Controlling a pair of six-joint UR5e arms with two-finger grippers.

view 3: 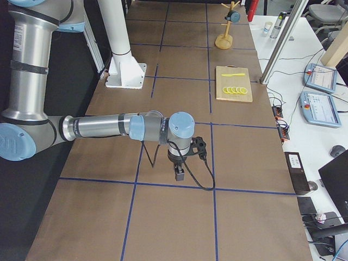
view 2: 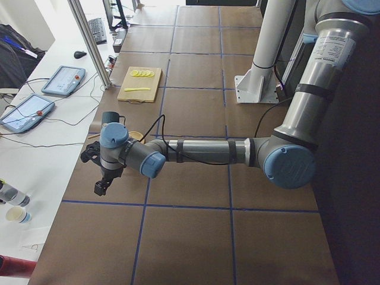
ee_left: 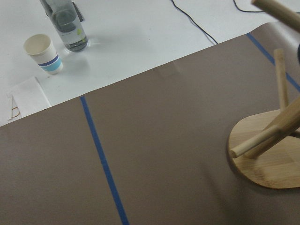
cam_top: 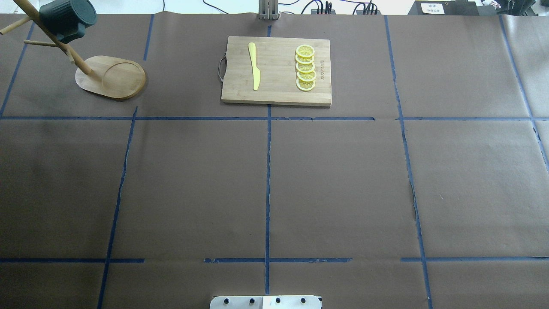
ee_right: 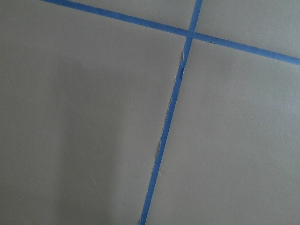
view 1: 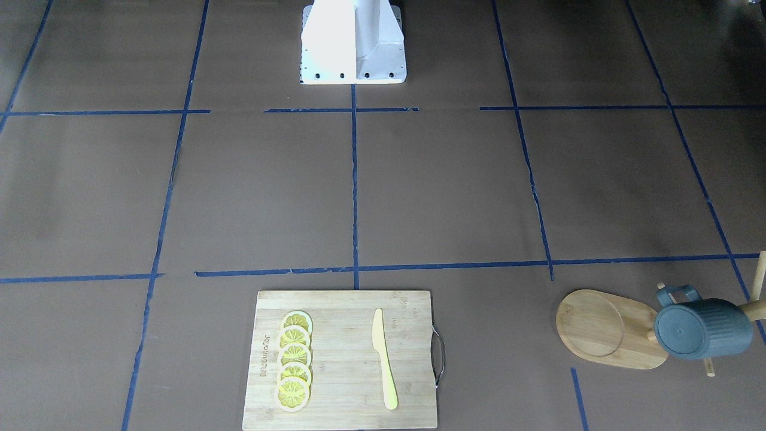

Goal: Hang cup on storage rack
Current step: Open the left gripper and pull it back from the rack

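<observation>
**Cup on storage rack, desk's far-left corner**

Cup: hangs by its handle on a peg of the storage rack.
Left gripper: near the rack, clear of the cup; open.
Right gripper: well apart; open.

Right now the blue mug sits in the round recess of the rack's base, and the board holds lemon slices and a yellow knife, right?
No: the cup hangs on a peg of the storage rack, not in its base recess, as the overhead exterior view shows. The cutting board holds lemon slices and a yellow knife.
</observation>
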